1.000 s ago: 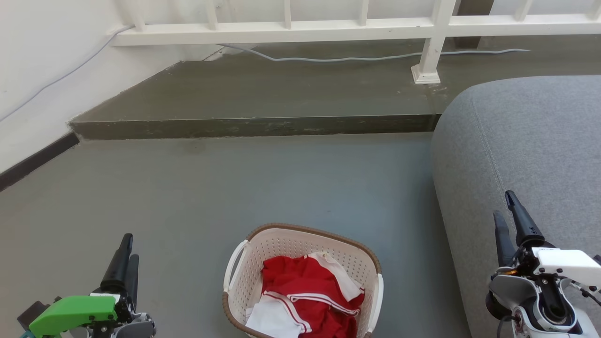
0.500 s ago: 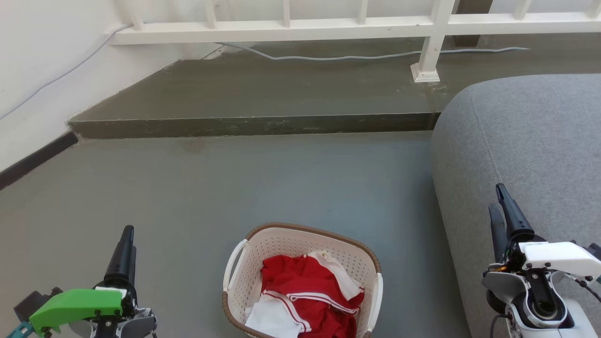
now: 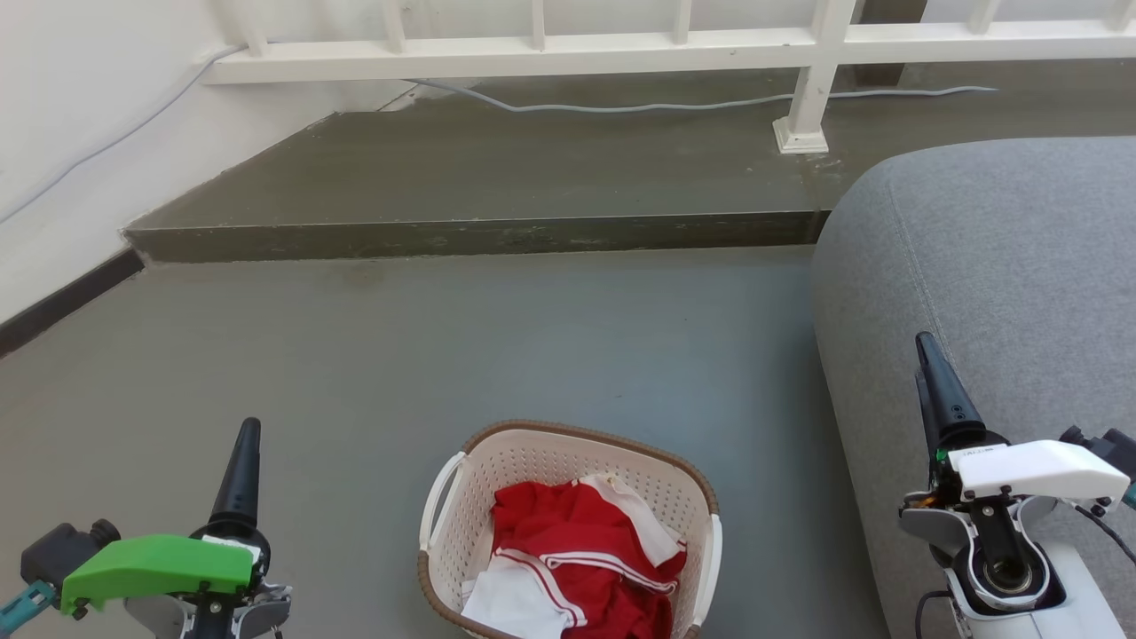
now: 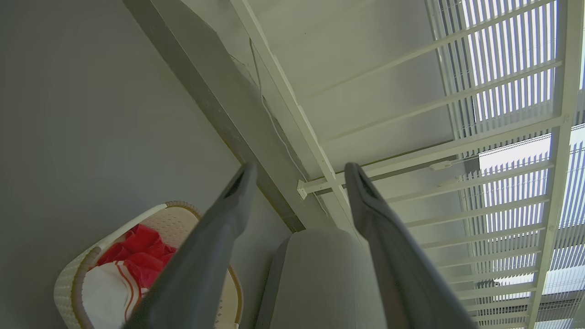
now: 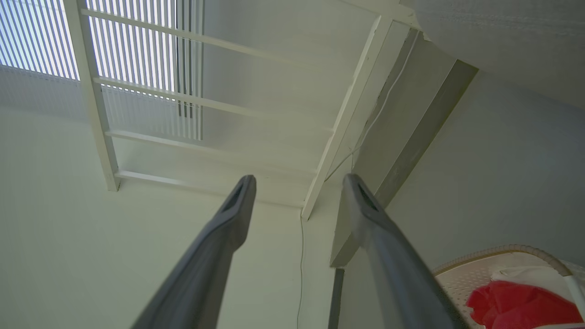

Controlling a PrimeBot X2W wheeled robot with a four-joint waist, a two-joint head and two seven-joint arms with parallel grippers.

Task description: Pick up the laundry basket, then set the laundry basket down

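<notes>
In the head view the laundry basket (image 3: pixel 532 466) is set on the floor (image 3: pixel 355 355) between left gripper (image 3: pixel 250 426) and right gripper (image 3: pixel 925 342), near the edge of the sofa (image 3: pixel 994 266), with open floor left toward the step (image 3: pixel 479 238). In the left wrist view the fingers (image 4: pixel 215 237) are parted and empty. In the right wrist view they are likewise parted; the handles (image 3: pixel 431 510) should be taken evenly and the sofa avoided.

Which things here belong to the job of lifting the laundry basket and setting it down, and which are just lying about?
Job in hand:
laundry basket
left gripper, open
right gripper, open

Just lying about:
red and white clothes, inside the basket
grey sofa
grey cable
white railing
</notes>
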